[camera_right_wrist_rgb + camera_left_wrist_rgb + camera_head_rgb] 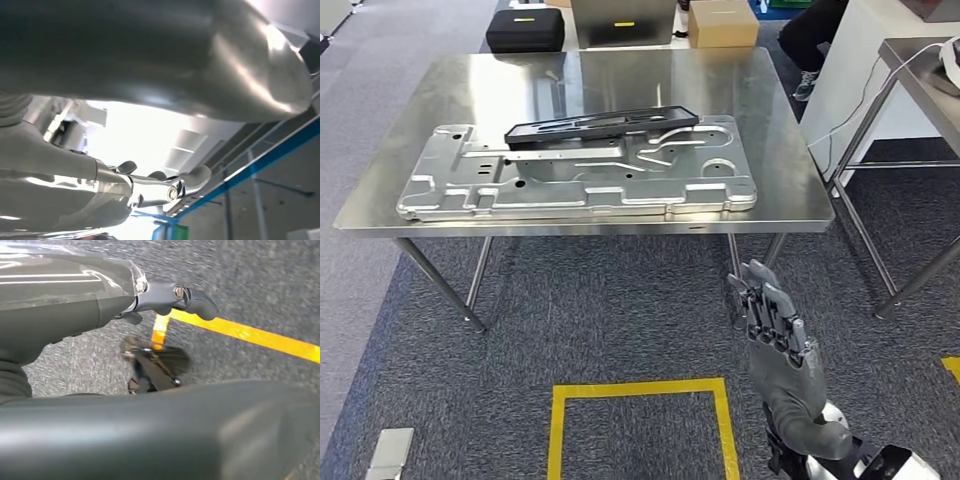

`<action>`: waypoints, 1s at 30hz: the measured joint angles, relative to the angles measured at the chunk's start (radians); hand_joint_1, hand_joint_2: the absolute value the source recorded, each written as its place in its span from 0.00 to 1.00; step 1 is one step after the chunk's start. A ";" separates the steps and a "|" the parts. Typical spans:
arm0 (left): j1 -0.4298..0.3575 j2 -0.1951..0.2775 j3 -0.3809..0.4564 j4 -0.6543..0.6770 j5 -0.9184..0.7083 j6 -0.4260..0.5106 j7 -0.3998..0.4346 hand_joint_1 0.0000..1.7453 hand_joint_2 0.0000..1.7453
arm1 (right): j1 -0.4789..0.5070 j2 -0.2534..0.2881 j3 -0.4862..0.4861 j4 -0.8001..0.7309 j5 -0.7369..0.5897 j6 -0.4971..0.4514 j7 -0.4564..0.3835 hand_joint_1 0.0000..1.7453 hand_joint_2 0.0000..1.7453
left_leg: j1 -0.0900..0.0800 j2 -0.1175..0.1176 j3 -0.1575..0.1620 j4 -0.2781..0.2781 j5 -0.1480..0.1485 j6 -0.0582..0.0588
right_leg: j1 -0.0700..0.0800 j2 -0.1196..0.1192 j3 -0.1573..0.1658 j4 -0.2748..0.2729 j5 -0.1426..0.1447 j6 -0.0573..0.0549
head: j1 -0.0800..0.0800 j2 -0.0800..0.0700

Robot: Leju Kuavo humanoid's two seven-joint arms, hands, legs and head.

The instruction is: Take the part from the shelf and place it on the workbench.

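Right hand, head view: your right hand [782,345] is raised in front of the workbench's near edge, fingers extended close together and pointing up, nothing in its grasp.
Part, head view: the long black part [601,126] lies on top of the large silver stamped panel [576,172], along that panel's far side.
Workbench, head view: the steel workbench [780,150] carries the panel; beyond its far edge you see a black case [525,29] and a cardboard box [722,22] on another table.
Floor, head view: a yellow tape square [641,415] marks the grey carpet below the bench.
Left hand, left wrist view: your left hand [113,300] hangs over the carpet and a yellow line [245,333], fingers stretched out straight, holding nothing.
Right hand, right wrist view: you see the fingers [158,187] straight against bright ceiling light, empty.
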 joint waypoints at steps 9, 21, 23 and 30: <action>0.001 -0.013 0.017 0.000 0.017 0.000 0.000 0.00 0.00 | 0.112 0.005 -0.069 0.063 0.047 0.005 0.000 0.00 0.00 | -0.004 -0.003 0.215 -0.335 0.044 0.050 | 0.001 0.005 -0.087 0.050 0.026 0.043 | 0.001 0.000; -0.001 -0.029 0.030 0.000 0.015 -0.005 -0.005 0.00 0.00 | 0.197 0.034 -0.133 0.152 0.063 0.014 0.011 0.00 0.00 | -0.022 0.009 0.038 -0.273 0.158 0.052 | 0.010 0.013 0.154 -0.010 -0.093 0.025 | 0.003 0.000; 0.000 -0.030 0.034 0.000 0.013 -0.006 -0.009 0.00 0.00 | 0.200 0.041 -0.133 0.182 0.074 0.005 0.020 0.00 0.00 | -0.021 0.008 0.026 -0.269 0.166 0.042 | 0.008 0.011 0.144 -0.023 -0.088 0.015 | 0.002 0.000; 0.004 -0.030 0.040 0.000 0.011 -0.006 -0.012 0.00 0.00 | 0.209 0.072 -0.128 0.374 0.115 -0.074 0.067 0.00 0.00 | -0.003 0.001 0.003 -0.002 -0.023 0.004 | 0.003 -0.001 0.035 -0.007 -0.013 -0.005 | 0.001 0.000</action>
